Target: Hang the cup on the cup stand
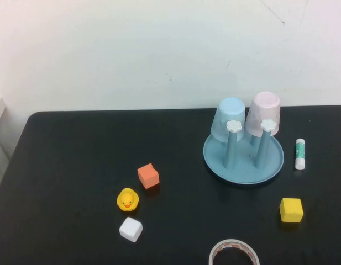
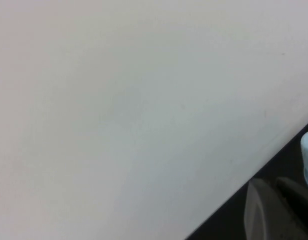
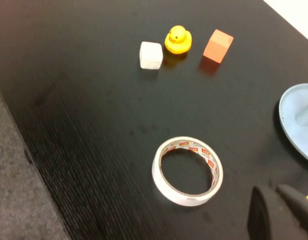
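Pale pink cup (image 1: 263, 113) inverted on rear peg, round blue cup stand (image 1: 243, 160)

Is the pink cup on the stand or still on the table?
On: the pink cup sits inverted over a rear peg of the cup stand.
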`<state>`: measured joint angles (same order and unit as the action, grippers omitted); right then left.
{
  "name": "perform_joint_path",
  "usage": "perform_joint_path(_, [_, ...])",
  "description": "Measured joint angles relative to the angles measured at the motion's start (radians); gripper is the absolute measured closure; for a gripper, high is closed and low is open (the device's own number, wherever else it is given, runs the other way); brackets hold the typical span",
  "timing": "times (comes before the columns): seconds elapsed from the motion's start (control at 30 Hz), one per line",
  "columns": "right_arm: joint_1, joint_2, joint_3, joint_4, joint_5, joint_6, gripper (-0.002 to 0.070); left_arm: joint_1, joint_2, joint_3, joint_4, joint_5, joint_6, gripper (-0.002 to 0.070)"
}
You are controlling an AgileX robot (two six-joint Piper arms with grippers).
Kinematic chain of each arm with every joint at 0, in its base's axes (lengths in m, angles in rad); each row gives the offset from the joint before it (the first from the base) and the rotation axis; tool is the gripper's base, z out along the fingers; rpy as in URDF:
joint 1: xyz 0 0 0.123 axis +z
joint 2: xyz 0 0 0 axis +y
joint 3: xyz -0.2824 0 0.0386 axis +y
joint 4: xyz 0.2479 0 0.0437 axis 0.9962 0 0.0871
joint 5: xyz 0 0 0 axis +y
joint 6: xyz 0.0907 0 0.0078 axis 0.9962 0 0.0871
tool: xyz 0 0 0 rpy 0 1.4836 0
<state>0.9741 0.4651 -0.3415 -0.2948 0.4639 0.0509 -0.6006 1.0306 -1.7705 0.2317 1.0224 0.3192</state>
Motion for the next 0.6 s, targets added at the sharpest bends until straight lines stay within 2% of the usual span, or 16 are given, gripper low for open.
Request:
perform_joint_path(0.27, [0.0,0.0,0.0,-0.003,-0.027,0.0,0.0678,0.0,-0.338,0.566,0.165,-0.214,-0.286,0.0675])
perform_joint_path(0.4, [0.0,0.0,0.0,-0.003,-0.018,0.0,0.0678,0.0,-0.486,0.869,0.172,-0.403,-0.325,0.0675])
perform_joint_path(0.6, [0.0,0.0,0.0,-0.003,0.038,0.0,0.0678,0.0,-0.6,1.178,0.181,-0.613,-0.331,0.0675])
